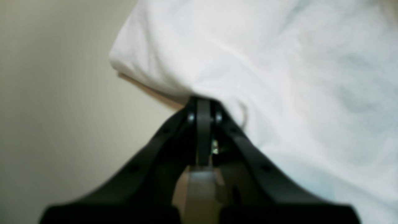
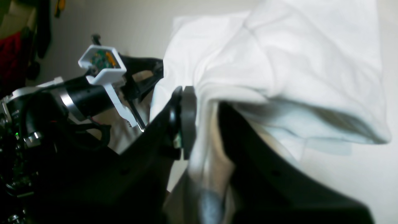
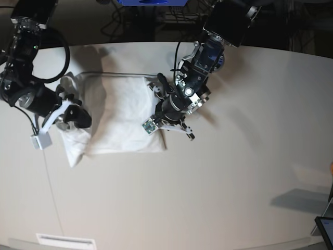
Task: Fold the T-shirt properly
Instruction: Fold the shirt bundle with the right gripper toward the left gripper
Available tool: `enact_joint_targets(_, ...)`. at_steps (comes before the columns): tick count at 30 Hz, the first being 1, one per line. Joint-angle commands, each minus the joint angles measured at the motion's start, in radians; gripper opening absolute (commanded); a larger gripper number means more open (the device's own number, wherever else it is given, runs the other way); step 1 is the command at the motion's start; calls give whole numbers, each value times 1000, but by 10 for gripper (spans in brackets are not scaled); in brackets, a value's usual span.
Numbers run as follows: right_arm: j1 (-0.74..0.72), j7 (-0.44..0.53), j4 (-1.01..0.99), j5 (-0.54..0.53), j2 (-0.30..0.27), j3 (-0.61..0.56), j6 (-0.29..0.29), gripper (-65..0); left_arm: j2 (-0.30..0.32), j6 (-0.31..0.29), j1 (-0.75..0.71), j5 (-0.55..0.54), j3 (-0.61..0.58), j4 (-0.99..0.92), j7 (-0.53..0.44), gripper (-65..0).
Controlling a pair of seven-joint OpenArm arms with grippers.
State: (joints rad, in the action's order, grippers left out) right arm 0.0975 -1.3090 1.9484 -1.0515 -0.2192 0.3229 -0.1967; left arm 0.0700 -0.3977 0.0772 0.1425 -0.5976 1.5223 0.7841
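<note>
The white T-shirt (image 3: 120, 112) lies as a folded rectangle on the left half of the table; its print is not visible. My right gripper (image 3: 78, 119) is at the shirt's left edge. In the right wrist view the right gripper (image 2: 205, 102) is shut on a bunched fold of the T-shirt (image 2: 295, 62). My left gripper (image 3: 157, 110) is at the shirt's right edge. In the blurred left wrist view the left gripper (image 1: 203, 104) has its jaws shut, tips pinching the edge of the T-shirt (image 1: 279, 62), which is raised off the table. The left gripper (image 2: 152, 77) also shows beyond the cloth.
The white table (image 3: 234, 172) stretches to the right and front of the shirt. A small white label (image 3: 65, 241) sits at the front edge and a dark screen corner (image 3: 325, 227) at the far right. Black cables (image 3: 57, 52) loop behind the right arm.
</note>
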Motion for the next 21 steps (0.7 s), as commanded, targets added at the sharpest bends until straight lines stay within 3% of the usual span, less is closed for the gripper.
enact_joint_targets(1, -12, 19, 19, -25, -1, 5, -2, -649, 0, -23, -6, -5, -3, -9, 50, -650)
enact_joint_targets(9, -11, 22, 24, -23, 22, -57, -1, -649, 0, -23, -6, -5, -3, -9, 51, -650)
enact_joint_targets(16, -17, 30, 22, -20, 43, -121, 46, -649, 3, -23, -6, -5, -2, -1, 53, -650)
enact_joint_targets(21, -17, 72, 24, 99, 43, -204, 46, -649, 11, -23, -11, -7, 9, 74, 54, -650)
